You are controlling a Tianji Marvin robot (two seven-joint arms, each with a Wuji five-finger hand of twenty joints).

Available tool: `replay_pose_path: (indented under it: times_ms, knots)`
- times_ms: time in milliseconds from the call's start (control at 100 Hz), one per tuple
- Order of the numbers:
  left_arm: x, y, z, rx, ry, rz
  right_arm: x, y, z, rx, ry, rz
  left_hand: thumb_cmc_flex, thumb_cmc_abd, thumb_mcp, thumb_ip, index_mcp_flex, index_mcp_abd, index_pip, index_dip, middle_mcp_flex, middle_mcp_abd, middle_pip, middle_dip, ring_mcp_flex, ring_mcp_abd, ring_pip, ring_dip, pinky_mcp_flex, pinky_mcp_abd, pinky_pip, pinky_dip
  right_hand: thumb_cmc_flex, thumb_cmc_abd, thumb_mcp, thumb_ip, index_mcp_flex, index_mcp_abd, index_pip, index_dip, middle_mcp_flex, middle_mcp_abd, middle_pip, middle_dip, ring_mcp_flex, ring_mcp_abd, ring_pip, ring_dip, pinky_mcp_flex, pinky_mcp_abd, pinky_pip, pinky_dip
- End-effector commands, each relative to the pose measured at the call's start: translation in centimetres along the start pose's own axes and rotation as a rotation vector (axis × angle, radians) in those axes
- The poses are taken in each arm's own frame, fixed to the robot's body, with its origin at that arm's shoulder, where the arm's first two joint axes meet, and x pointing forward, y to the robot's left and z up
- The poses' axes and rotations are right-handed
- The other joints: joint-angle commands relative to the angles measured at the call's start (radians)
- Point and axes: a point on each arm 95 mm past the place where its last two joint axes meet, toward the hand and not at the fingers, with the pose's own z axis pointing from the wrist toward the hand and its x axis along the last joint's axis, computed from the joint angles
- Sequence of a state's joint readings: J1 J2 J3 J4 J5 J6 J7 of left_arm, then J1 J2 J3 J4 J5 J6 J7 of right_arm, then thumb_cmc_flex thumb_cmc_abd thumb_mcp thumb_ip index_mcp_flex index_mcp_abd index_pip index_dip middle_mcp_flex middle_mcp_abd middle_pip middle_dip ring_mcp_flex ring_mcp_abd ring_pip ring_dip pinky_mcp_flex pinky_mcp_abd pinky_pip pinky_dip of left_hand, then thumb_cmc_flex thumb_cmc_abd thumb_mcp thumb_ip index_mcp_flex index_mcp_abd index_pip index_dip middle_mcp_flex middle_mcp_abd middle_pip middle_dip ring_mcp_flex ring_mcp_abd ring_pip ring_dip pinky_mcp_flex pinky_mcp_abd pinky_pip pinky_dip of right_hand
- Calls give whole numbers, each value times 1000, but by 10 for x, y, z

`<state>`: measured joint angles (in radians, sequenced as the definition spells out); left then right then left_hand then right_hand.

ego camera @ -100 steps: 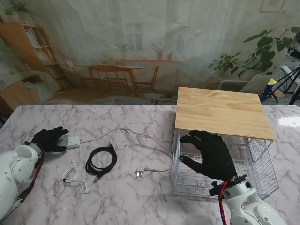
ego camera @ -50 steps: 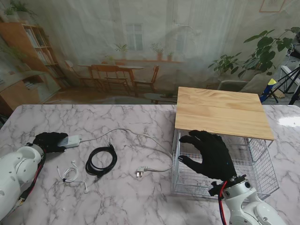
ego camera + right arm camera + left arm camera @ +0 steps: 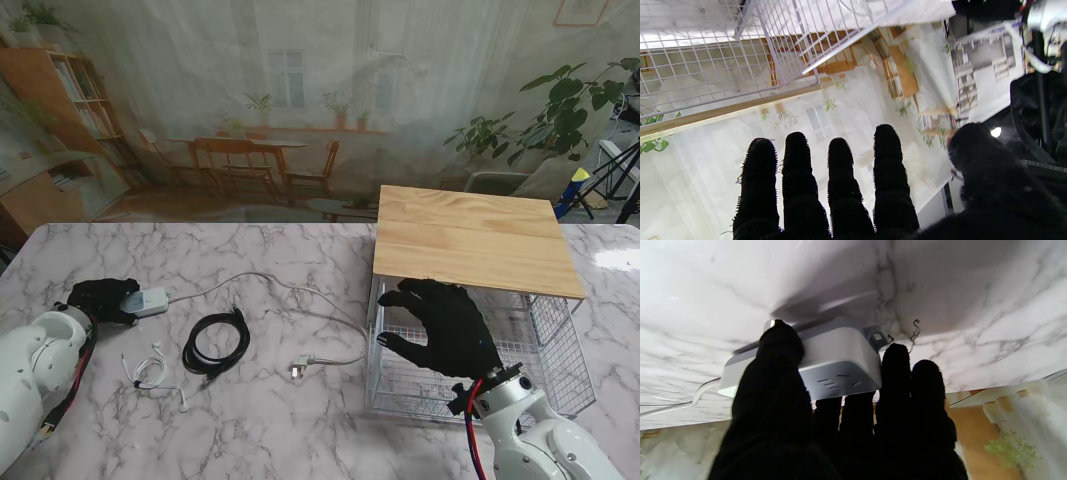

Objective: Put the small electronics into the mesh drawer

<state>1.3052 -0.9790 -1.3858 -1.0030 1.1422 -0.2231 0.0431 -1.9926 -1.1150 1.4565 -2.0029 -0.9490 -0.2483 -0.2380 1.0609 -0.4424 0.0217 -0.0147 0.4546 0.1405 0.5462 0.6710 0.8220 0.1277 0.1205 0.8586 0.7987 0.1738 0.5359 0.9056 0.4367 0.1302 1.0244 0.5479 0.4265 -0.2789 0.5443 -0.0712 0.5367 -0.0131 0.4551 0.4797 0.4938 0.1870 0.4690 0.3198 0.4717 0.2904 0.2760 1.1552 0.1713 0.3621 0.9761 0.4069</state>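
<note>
A white power adapter (image 3: 148, 301) lies at the left of the marble table, its white cable (image 3: 290, 292) running to a plug (image 3: 299, 369). My left hand (image 3: 102, 299) is closed round the adapter (image 3: 826, 363), thumb (image 3: 781, 350) on one face and fingers (image 3: 895, 373) on the other. A coiled black cable (image 3: 216, 344) and white earphones (image 3: 150, 372) lie nearer to me. The pulled-out mesh drawer (image 3: 545, 345) sits under a wooden top (image 3: 470, 238) on the right. My right hand (image 3: 445, 325) hovers open over the drawer's left part, fingers (image 3: 836, 173) spread beside the mesh (image 3: 706, 50).
The table's far edge meets a mural backdrop. The plug and cable end lie just left of the drawer's front corner (image 3: 372, 400). Bare marble (image 3: 300, 430) stretches between the cables and the near edge.
My left hand has drawn back a little and its fingers have curled tighter round the adapter, which shifted slightly towards me. The right hand has barely moved over the drawer.
</note>
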Motion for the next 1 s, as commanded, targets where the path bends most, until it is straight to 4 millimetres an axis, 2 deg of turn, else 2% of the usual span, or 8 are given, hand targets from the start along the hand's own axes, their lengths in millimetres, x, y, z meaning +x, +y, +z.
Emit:
replay_pose_path:
  times_ms: [0, 160, 340, 390, 470, 570, 660, 990]
  knots:
    - [5, -24, 5, 36, 36, 6, 1, 16, 6, -3, 29, -53, 229, 90, 143, 71, 82, -156, 172, 74, 124, -66, 111, 68, 24, 10, 47, 9, 19, -40, 32, 32, -17, 31, -18, 18, 2, 6, -28, 19, 8, 0, -22, 4, 7, 14, -52, -5, -1, 18, -16, -2]
    - [16, -70, 6, 97, 102, 14, 0, 42, 21, 16, 63, -106, 229, 91, 144, 71, 82, -162, 187, 76, 123, -64, 110, 68, 25, 8, 54, 6, 20, -36, 34, 33, -20, 35, -29, 19, -10, 11, -34, 18, 6, -1, -24, 4, 9, 12, -51, -5, 3, 18, -16, -2]
    - [35, -125, 0, 153, 219, 18, 2, 69, 47, 21, 93, -113, 227, 91, 143, 71, 87, -164, 194, 72, 127, -60, 111, 71, 30, 8, 56, -1, 30, -36, 36, 34, -22, 27, -43, 19, -31, 16, -42, 16, -13, -1, -32, 0, 5, 13, -53, -5, 0, 17, -18, -3]
    - [42, -139, -3, 169, 252, 11, 4, 74, 56, 31, 102, -117, 227, 91, 143, 72, 88, -164, 195, 71, 127, -59, 110, 71, 33, 6, 58, -3, 32, -36, 37, 34, -30, 3, -49, 18, -53, 33, -55, 12, -28, 4, -40, -4, -3, 15, -56, -6, -6, 17, -22, -5]
    - [56, -161, -6, 189, 306, 3, 9, 81, 69, 52, 122, -137, 229, 92, 145, 71, 99, -169, 205, 76, 126, -61, 109, 72, 31, 6, 57, -3, 27, -32, 32, 33, -103, -77, -4, 9, -146, 117, -147, -25, -66, 32, -58, -31, -16, 27, -58, -7, -15, 20, -39, -9]
    - [73, -185, -9, 198, 374, 35, 16, 86, 86, 84, 143, -169, 229, 92, 144, 71, 101, -172, 209, 80, 128, -62, 108, 73, 33, 9, 53, -7, 33, -33, 32, 33, -184, -139, 26, -14, -207, 189, -231, -48, -104, 56, -64, -48, -33, 35, -63, -9, -25, 30, -60, -11]
    - [91, -203, -12, 205, 429, 56, 22, 86, 99, 128, 141, -181, 229, 93, 143, 71, 102, -176, 212, 81, 129, -62, 107, 74, 35, 7, 52, -11, 35, -34, 32, 33, -238, -160, 30, -32, -247, 232, -285, -57, -130, 70, -79, -61, -56, 38, -69, -12, -42, 37, -82, -15]
    - [150, -254, -19, 250, 569, 38, 34, 83, 135, 214, 86, -148, 228, 88, 142, 76, 110, -181, 218, 83, 137, -59, 107, 77, 53, 10, 64, -18, 58, -41, 47, 37, -285, -180, 39, -54, -252, 282, -396, -80, -147, 89, -99, -79, -68, 47, -86, -52, -61, 49, -124, -11]
